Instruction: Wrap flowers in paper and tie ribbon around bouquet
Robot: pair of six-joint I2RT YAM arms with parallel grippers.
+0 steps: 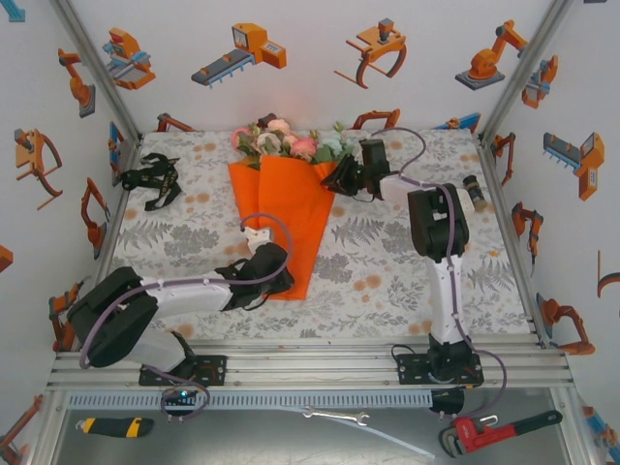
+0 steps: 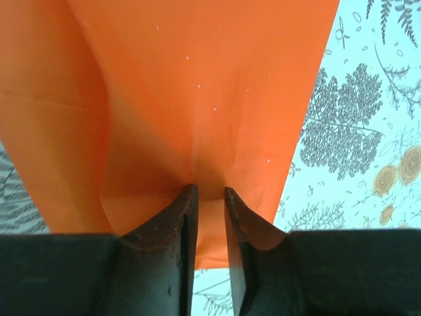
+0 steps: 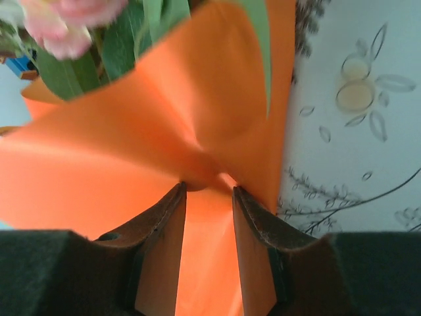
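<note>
The bouquet lies on the tablecloth as a cone of orange paper (image 1: 286, 208), with the flowers (image 1: 286, 140) sticking out at its far end. My left gripper (image 1: 276, 276) is at the cone's narrow near end. Its jaws are part open over the paper. My right gripper (image 1: 341, 177) is part open at the paper's far right corner, beside the blooms. There the sheet (image 3: 131, 151) bunches near the tips (image 3: 207, 187), and a pink bloom (image 3: 69, 26) and green leaves show above. The black ribbon (image 1: 150, 179) lies loose at the far left.
Slanted aluminium posts (image 1: 97, 73) and printed walls close in the table on three sides. Below the near rail lie a red pipe wrench (image 1: 494, 431), a spanner (image 1: 334, 417) and a yellow-black knife (image 1: 114, 426). Bare tablecloth (image 1: 407, 271) lies right of the cone.
</note>
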